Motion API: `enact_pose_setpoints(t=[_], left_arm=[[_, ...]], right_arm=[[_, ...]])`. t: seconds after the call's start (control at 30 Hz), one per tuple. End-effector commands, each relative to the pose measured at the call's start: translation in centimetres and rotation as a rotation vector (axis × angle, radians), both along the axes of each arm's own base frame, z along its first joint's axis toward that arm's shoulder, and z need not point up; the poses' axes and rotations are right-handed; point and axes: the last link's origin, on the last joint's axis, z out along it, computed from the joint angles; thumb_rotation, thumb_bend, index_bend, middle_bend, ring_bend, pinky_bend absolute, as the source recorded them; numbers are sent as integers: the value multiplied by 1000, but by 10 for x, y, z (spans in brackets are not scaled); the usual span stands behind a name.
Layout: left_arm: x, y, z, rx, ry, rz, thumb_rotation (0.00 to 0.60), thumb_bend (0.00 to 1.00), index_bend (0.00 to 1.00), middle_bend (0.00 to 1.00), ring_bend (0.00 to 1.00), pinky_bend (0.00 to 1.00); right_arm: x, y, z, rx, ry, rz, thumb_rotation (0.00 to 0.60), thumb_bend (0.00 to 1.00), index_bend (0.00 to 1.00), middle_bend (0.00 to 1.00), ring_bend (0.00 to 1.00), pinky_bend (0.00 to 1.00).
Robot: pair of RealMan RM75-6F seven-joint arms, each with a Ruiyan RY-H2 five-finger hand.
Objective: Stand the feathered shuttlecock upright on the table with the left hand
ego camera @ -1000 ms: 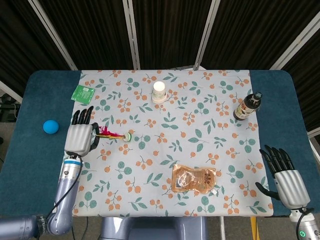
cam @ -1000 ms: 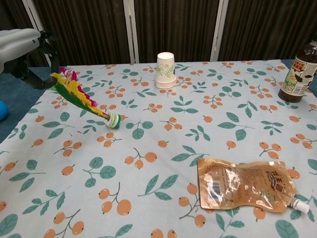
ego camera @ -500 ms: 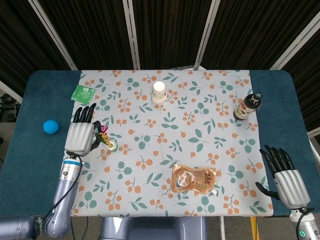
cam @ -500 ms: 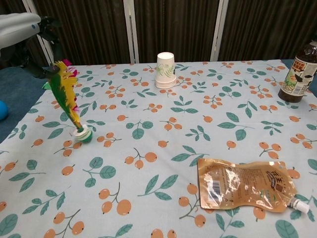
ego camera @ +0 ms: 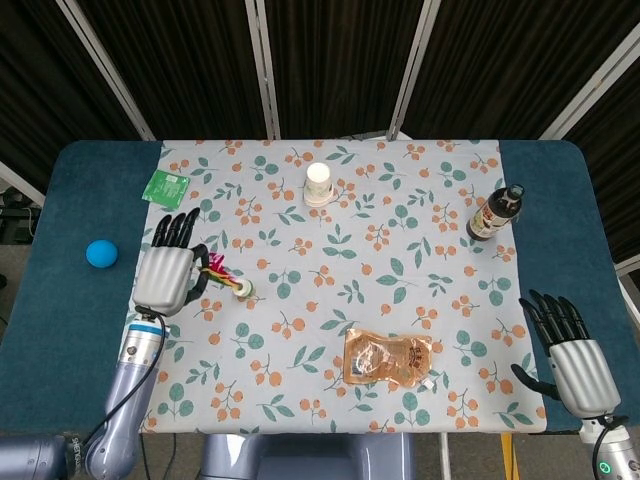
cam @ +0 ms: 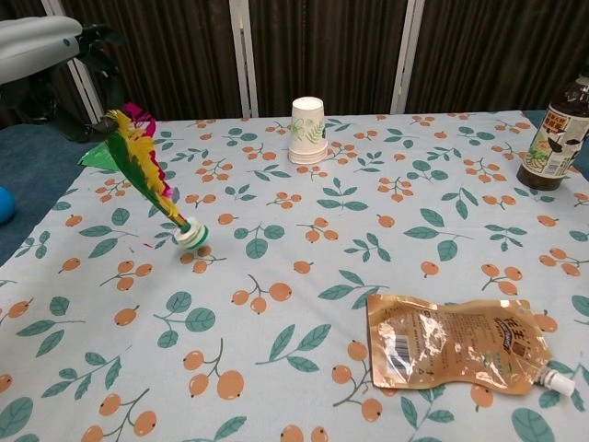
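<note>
Above the floral tablecloth (cam: 304, 304) at left, your left hand (ego camera: 165, 275) grips the tilted shuttlecock (cam: 152, 184); straighten and release.

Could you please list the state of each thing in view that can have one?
shuttlecock: tilted, base just above the table, feathers held by left hand
right hand: empty, fingers spread
paper cup: upside down
bottle: upright, capped
pouch: lying flat, capped

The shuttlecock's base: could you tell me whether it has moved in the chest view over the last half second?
Yes. The shuttlecock's base has moved right, toward the paper cup.
</note>
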Motion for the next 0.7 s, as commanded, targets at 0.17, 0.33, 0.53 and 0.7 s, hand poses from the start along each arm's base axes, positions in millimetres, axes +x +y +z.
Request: enact_pose_setpoints(t=[0.17,0.33,0.53,0.7], left_arm=[[2,-4,-2,-14,-5,-11,600,587,628,0,0,0],[3,-4,-4,-17,-5,-13,600,587,628,0,0,0],[4,-7,-6,-32,0,-16,600,587,629,0,0,0],[5,-8,-7,-41,-2,-20,600,587,628,0,0,0]], right_arm=[[0,0,0,0,0,0,600,105,61,0,0,0],[0,0,0,0,0,0,600,106,61,0,0,0],[0,0,0,-1,1,1,600,105,61,0,0,0],[0,0,0,-1,1,1,600,105,61,0,0,0]])
